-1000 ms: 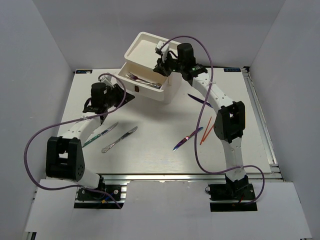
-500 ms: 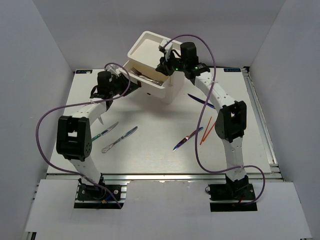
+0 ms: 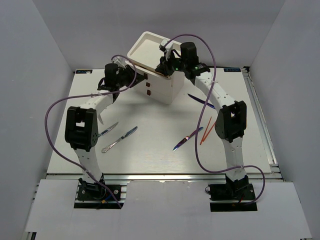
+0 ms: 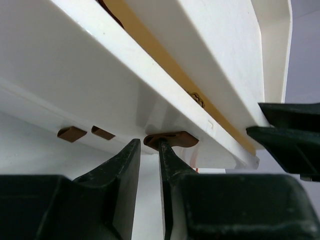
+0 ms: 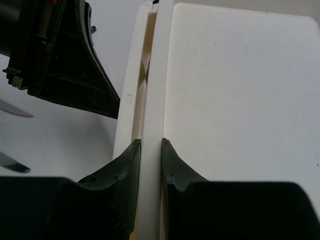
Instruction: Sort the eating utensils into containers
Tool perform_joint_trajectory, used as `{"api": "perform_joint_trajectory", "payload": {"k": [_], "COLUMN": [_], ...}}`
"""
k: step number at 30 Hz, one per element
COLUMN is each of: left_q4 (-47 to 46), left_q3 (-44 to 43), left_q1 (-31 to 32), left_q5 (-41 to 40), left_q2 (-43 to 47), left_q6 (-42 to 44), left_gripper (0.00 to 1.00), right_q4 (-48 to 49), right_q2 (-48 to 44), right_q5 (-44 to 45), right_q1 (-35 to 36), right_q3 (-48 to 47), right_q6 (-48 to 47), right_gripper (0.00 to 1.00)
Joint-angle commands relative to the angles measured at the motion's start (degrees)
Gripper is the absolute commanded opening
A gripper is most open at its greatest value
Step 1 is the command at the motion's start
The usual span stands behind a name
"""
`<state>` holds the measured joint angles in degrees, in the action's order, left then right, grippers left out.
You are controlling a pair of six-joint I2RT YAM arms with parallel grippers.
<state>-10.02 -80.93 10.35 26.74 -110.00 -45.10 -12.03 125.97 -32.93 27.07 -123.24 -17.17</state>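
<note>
**Drawer unit** at the middle of the worktop's far edge.

**Right hand** closed on the front rim of the unit's tray-like top, one finger on each side of the white wall.

**Left hand** at the top drawer front. Its fingers stand narrowly apart with the end of a brown pull at their tips; whether the pull is clamped cannot be told.

**Loose utensils:**
- two knives toward the left edge
- a purple piece and orange chopsticks toward the right edge
- a blue piece just right of the unit
</note>
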Motion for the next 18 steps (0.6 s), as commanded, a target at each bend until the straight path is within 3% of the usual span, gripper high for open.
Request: {"api": "perform_joint_trajectory", "payload": {"k": [1,10,18], "left_q4": [-2.2,-2.28,-2.55], "left_q3": [-3.62,-9.51,-8.64], "left_q1": [0.46,0.55,0.46], "left_q5": [-0.99,-1.43,-1.87], "left_q2": [-0.92,-5.49,-3.92], "left_q6": [-0.6,-1.83,-0.52], "left_gripper": [0.33,0.4,0.48], "right_q4": [-7.57,-7.74,-7.13], "right_q2": [-0.64,-0.9,-0.9], "right_q5": [-9.52,-9.88,-10.05], "right_q1": [3.25,3.78,4.31], "right_q3": [-1.12,-1.04,-0.86], "right_q6": [4.6,6.09,7.59], "right_gripper": [0.0,0.0,0.0]}}
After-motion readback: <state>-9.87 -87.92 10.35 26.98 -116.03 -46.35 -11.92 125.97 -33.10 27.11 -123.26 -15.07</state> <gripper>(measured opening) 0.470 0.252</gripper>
